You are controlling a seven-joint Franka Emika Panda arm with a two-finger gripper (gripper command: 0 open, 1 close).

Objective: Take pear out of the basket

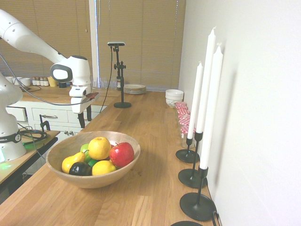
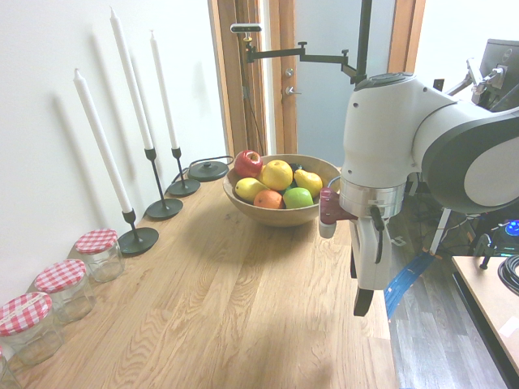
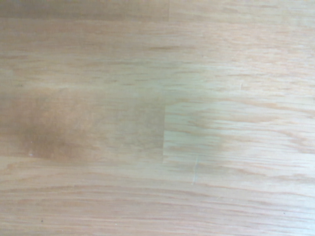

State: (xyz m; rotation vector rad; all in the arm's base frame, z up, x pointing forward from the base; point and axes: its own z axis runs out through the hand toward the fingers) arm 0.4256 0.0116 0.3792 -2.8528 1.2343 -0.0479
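In the first exterior view the hand [image 1: 85, 120] hangs above the worktop [image 1: 141, 155] behind the basket [image 1: 61, 146], its two dark fingers spread apart and holding nothing. The pear [image 1: 99, 148], yellow and tapered, sits at the left of the pile in the basket, away from the red apple [image 1: 122, 154]; it lies toward the camera from the hand and lower, well apart from it. In the second exterior view the hand [image 2: 363, 271] is in front of the basket [image 2: 312, 213] near the worktop's [image 2: 219, 316] open edge, only one finger clearly seen, and the pear [image 2: 276, 173] lies further back, past the near rim, to the right of a rounder yellow fruit. Being tapered, it offers a long axis. The wrist view shows only blurred worktop [image 3: 157, 118] wood, so the hand likely has to travel over the rim before descending.
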